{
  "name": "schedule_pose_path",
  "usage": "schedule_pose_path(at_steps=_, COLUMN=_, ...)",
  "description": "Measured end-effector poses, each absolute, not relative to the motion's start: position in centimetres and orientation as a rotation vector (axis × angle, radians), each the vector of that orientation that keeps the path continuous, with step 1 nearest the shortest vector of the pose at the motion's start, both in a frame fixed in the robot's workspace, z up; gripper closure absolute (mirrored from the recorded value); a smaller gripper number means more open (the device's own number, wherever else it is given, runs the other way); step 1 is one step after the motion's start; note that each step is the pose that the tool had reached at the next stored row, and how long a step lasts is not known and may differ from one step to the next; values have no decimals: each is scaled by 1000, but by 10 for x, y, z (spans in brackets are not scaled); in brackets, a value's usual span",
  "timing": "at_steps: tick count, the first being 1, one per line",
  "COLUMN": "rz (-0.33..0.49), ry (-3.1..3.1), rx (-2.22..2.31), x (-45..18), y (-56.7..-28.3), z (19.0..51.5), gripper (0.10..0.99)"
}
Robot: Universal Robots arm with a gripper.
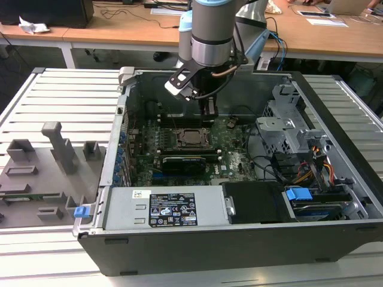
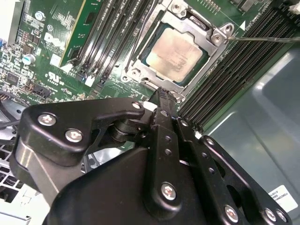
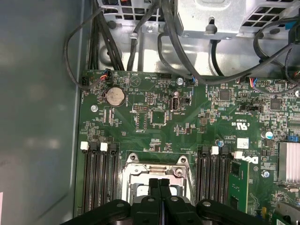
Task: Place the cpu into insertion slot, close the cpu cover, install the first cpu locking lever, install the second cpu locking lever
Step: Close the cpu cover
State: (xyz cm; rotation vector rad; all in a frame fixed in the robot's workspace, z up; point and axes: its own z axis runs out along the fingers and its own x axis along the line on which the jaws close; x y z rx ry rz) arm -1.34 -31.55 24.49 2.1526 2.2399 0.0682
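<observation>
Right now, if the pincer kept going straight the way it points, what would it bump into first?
Probably the cpu cover, the metal frame around the cpu. The shut pincer points at its edge, though depth is hard to judge.

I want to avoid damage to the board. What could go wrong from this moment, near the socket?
1. The shut gripper is close to the edge of the cpu cover; a slip might scratch the cpu.
2. Memory slots flank it closely; the gripper might catch them.
</observation>
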Motion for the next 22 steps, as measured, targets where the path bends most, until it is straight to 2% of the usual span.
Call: schedule_pose_path(at_steps=22, rz=68, ry=2240, rx=2153, x=-36, y=-315, z=244, gripper=980)
